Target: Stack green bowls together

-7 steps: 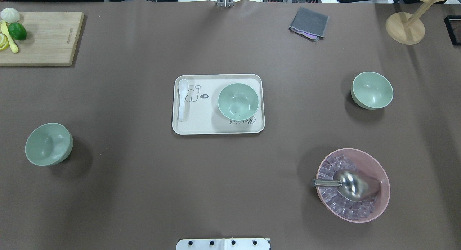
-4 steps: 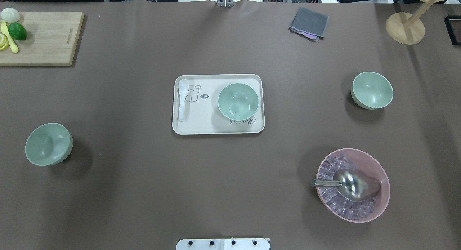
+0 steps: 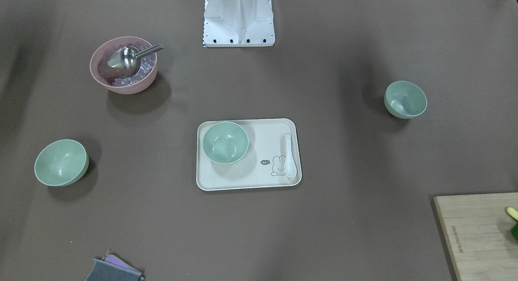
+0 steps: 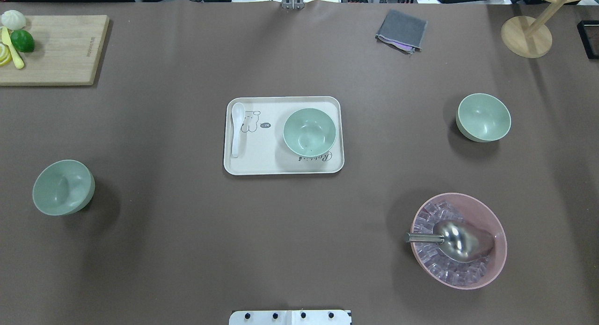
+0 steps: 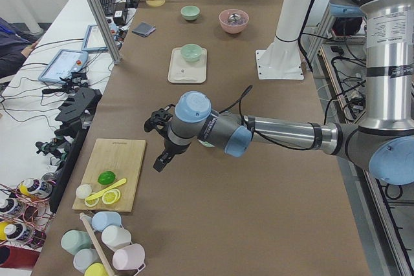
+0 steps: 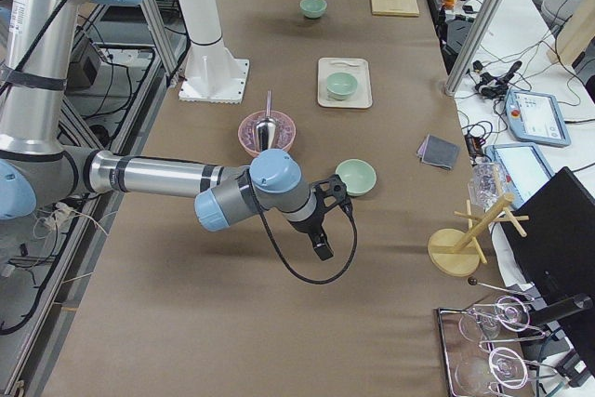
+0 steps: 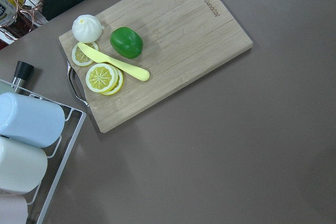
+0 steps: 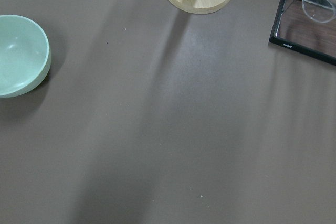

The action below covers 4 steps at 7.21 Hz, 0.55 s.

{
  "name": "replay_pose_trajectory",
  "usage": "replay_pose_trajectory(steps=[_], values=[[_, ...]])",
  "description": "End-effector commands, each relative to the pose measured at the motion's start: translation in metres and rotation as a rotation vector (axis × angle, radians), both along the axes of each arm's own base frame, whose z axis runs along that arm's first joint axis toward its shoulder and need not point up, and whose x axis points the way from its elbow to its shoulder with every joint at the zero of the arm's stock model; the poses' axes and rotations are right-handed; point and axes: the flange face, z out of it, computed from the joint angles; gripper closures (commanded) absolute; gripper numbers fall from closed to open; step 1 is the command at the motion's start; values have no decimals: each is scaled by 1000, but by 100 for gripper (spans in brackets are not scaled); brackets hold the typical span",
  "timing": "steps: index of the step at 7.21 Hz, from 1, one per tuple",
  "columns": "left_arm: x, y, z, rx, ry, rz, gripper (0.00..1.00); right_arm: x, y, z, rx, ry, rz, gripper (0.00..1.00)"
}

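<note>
3 green bowls are being carried by the desk [image 4: 299, 250], all upright, well apart, and none nested. The centre bowl [image 4: 309, 131] is sitting on the cream tray [image 4: 281, 170], with a white spoon [image 4: 237, 128] lying at the tray's other end. The left-side bowl [image 4: 63, 187] and the right-side bowl [image 4: 483, 117] are resting on the bare desk. A pink bowl [image 4: 468, 196] holding ice and a metal scoop [image 4: 461, 240] is placed nearer the robot than the right-side bowl.

The left pincer [image 5: 162, 158] is being held above the desk between the left-side bowl and the cutting board [image 5: 119, 166]. The right pincer [image 6: 322, 244] is being held near the right-side bowl. Neither is gripping a bowl; whether the jaws are open or closed cannot be told.

The opening step is judged to be in hand. For the next move, 1 outlying bowl is to be gripped at its rim, lifted, centred over another bowl and lowered in. The pink bowl is to be avoided.
</note>
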Motion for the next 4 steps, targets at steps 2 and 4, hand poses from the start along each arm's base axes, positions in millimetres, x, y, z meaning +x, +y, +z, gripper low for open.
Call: replay_pose_trajectory(steps=[2,4], values=[[81,13,18,-254,160,22,2,-74,-45,-25,-124,-43,39,0],[173,25,8,-347,226,-9,2,-109,-57,-30,-191,-26,91,0]])
